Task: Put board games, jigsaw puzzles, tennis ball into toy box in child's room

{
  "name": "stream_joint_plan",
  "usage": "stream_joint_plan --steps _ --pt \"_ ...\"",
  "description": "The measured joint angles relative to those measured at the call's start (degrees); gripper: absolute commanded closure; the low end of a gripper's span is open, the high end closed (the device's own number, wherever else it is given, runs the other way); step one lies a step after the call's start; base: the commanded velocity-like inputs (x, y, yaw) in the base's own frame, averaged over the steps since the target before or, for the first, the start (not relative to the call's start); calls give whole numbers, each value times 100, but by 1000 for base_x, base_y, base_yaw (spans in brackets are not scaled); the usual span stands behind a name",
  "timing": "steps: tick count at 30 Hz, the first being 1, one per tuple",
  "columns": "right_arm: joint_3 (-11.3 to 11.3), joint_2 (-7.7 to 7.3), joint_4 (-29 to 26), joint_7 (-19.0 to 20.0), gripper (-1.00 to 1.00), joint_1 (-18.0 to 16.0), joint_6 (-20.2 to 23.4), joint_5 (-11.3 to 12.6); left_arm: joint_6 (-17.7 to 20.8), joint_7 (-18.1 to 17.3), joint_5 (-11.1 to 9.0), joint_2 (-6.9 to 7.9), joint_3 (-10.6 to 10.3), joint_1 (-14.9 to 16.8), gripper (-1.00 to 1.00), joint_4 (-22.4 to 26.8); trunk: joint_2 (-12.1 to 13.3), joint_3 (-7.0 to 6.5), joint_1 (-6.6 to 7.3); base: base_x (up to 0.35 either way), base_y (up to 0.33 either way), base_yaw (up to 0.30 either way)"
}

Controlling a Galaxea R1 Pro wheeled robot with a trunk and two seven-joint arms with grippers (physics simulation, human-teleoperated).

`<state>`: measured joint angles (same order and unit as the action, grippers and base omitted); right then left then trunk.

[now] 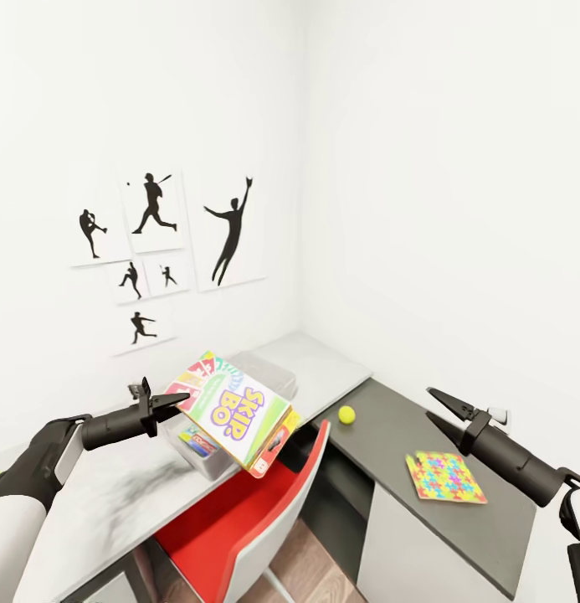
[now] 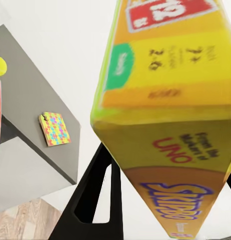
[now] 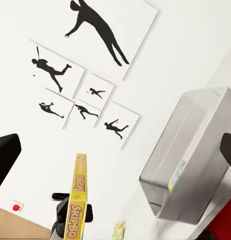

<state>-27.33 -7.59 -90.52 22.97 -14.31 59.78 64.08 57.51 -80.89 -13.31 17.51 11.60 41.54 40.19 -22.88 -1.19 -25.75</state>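
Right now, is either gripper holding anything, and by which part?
The left gripper holds the Skip-Bo game box by its upper-left edge. The right gripper holds nothing.

A red chair (image 1: 264, 511) with a pale shell stands on the wood-plank floor (image 1: 310, 569), pushed in at the corner. Six black silhouette pictures (image 1: 156, 251) of ball players hang clustered on the white wall (image 1: 449, 167).

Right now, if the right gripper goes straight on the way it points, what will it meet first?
Probably the toy box: the right gripper points toward it, past the ball. Depth is unclear, so the held Skip-Bo box might come first.
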Motion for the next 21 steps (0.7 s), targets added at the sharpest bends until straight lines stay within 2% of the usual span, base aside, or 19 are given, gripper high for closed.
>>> stream_joint_plan --steps 7,21 --pt "156 0 -1 -16 -100 0 0 2 0 0 5 0 1 0 100 0 0 0 0 146 -148 290" --pt "201 1 0 -18 -100 0 0 1 -1 0 14 5 7 0 100 0 0 0 0 147 -128 291"
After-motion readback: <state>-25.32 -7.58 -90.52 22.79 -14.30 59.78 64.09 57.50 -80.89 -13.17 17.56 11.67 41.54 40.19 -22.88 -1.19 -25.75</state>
